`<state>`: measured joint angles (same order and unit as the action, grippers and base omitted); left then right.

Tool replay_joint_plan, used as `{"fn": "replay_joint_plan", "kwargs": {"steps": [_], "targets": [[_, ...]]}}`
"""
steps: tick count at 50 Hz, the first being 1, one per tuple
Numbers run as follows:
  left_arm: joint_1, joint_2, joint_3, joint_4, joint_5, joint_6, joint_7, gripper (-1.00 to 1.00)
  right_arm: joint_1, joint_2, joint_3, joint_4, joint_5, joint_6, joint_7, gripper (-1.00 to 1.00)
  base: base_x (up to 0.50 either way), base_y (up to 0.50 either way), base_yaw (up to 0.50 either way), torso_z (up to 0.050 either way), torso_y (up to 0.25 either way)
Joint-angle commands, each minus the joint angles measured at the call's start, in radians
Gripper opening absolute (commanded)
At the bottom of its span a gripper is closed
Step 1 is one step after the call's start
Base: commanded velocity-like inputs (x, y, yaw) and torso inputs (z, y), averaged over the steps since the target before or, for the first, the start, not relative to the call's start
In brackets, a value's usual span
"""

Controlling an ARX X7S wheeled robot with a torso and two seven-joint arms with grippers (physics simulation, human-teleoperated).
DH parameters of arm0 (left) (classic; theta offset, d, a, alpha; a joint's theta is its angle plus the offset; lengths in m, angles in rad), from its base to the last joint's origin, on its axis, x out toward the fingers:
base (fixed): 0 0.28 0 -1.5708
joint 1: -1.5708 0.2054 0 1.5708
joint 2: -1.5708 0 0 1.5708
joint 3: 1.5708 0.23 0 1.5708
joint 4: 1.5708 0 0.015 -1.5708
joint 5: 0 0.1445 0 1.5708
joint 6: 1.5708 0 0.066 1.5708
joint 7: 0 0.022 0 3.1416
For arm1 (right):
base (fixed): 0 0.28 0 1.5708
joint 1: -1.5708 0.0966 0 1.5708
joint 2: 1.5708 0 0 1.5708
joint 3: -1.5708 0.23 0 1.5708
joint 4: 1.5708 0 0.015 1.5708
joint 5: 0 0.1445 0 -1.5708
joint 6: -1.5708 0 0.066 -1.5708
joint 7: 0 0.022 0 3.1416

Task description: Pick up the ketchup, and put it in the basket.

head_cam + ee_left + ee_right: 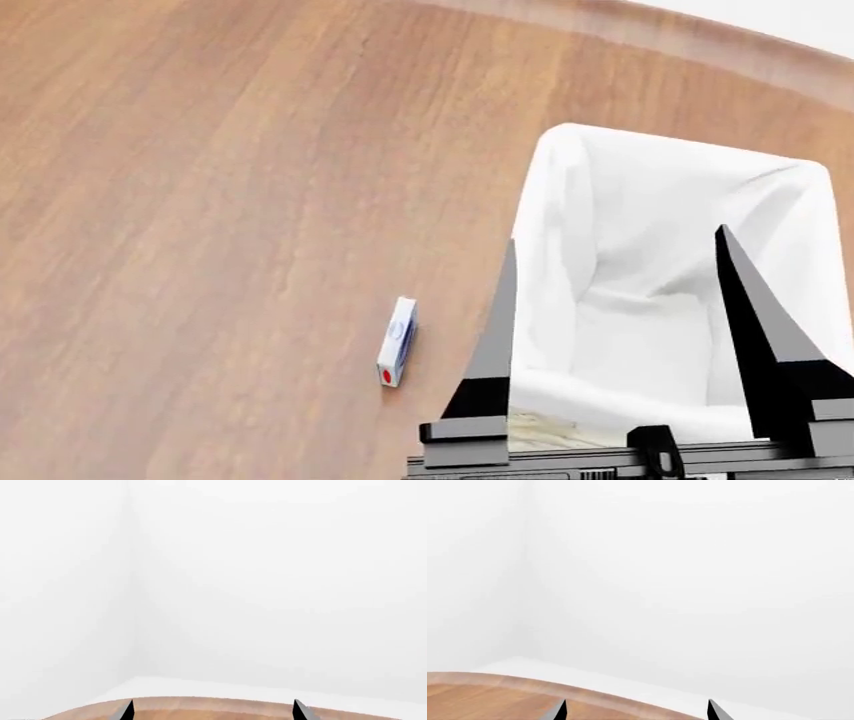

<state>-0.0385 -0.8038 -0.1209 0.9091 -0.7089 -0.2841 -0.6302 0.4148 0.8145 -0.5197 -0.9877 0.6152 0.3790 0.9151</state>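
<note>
- Ketchup shows in the head view, as the small white-and-blue box.
- Basket [667, 290] sits near the table's [200, 200] far edge.
- Both tools are spread apart, empty: left tool [212, 711], right tool [636, 710].

Small white-blue carton [396, 341] lying on wooden table [200, 200]; white walls [267, 580] behind.

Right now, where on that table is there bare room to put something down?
The wide bare table left of the small white-and-blue box is free, as is the strip beyond the basket toward the far edge. Tight spot: between box and basket, where a tool hangs open over the basket.
</note>
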Motion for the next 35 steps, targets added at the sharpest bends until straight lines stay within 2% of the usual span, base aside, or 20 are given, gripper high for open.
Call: {"fn": "replay_joint_plan", "kwargs": {"steps": [1,12,20,30,35], "targets": [[0.073,-0.099,-0.148,-0.041,-0.086,-0.025,0.009,1.0,0.005,0.005,0.0,0.005,0.006,-0.002,0.003,1.0,0.0,0.0,0.0,0.0,0.0],[0.134,-0.109,-0.27,-0.101,-0.22,-0.086,-0.06,1.0,0.004,0.01,-0.003,0.007,0.005,-0.007,0.005,1.0,0.0,0.0,0.0,0.0,0.0],[0.127,-0.055,-0.298,-0.176,-0.323,-0.114,-0.154,1.0,0.006,0.014,-0.003,0.007,0.009,-0.007,0.007,1.0,0.0,0.0,0.0,0.0,0.0],[0.144,-0.002,-0.343,-0.216,-0.351,-0.116,-0.238,1.0,0.008,0.014,-0.012,0.01,0.003,-0.008,0.007,1.0,0.0,0.0,0.0,0.0,0.0],[0.147,0.018,-0.339,-0.226,-0.34,-0.109,-0.241,1.0,0.008,0.014,-0.015,0.011,0.003,-0.009,0.007,1.0,0.0,0.0,0.0,0.0,0.0]]}}
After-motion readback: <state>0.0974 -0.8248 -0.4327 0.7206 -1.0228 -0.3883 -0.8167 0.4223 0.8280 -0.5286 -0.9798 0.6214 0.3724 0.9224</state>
